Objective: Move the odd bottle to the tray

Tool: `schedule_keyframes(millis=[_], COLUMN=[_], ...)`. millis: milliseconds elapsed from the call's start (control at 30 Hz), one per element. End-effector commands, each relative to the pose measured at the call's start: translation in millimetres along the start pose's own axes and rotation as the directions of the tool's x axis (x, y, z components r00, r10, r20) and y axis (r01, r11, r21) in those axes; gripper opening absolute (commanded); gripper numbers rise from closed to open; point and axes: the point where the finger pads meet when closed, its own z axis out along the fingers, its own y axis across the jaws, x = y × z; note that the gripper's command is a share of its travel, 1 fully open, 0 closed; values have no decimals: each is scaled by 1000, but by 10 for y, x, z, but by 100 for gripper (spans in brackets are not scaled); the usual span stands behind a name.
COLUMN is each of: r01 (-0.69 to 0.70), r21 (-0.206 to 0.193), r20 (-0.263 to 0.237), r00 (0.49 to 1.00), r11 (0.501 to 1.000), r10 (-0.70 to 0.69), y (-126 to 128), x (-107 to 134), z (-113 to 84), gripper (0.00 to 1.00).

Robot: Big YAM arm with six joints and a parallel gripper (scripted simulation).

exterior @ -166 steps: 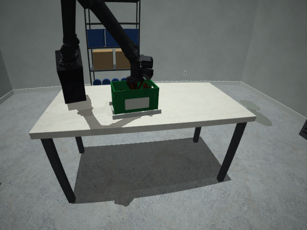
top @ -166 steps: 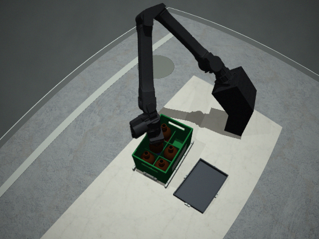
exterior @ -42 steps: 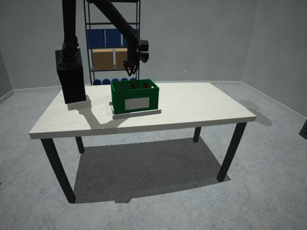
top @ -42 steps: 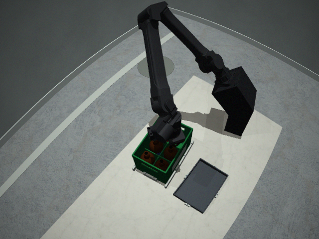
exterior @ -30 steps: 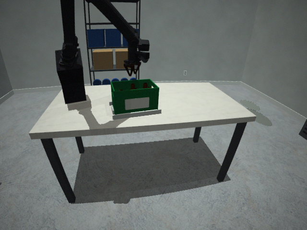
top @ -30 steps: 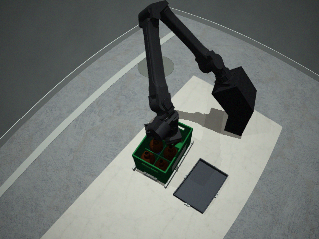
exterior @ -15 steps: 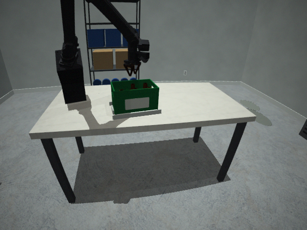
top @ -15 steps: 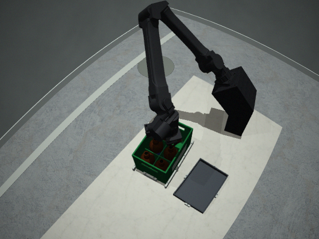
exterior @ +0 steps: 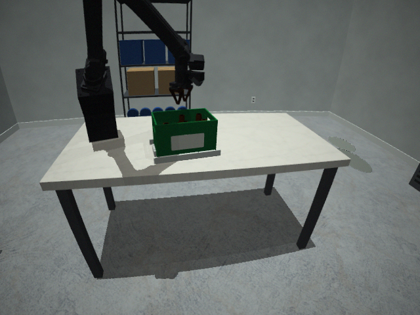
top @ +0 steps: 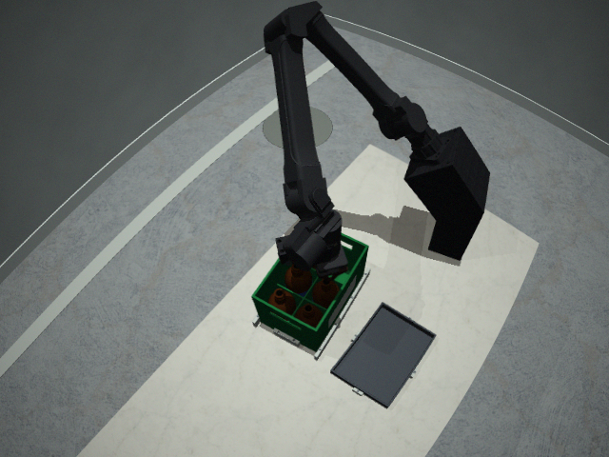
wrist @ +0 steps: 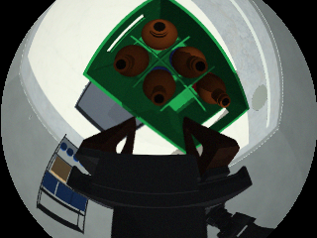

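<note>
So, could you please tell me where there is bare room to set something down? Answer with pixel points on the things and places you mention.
The whole inside of the tray [top: 383, 354] [wrist: 106, 106] is bare, and so is one cell in the green crate [top: 314, 339] [exterior: 163, 140] [wrist: 119, 89], beside the bottles. The crate's other five cells are crowded, each holding a bottle.

From here, I now have the gripper [exterior: 181, 98] [wrist: 159, 130] raised above the crate [top: 341, 308] [exterior: 185, 138] [wrist: 119, 94], no longer down among the bottles.
</note>
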Motion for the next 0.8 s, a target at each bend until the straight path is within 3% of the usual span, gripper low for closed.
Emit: schedule_keyframes(millis=[0, 233, 300, 333, 433, 767], r01=[-18, -1, -1, -6, -4, -4], r21=[-4, 8, 8, -10, 4, 4], r20=[11, -5, -5, 14, -3, -4], r00=[1000, 1000, 1000, 1000, 1000, 1000], r11=[1000, 1000, 1000, 1000, 1000, 1000], r10=[18, 1, 1, 6, 5, 4], y=[34, -15, -15, 1, -3, -24], x=[-85, 2, 2, -44, -24, -3], z=[23, 130, 130, 41, 165, 289], gripper=[61, 61, 61, 61, 61, 61])
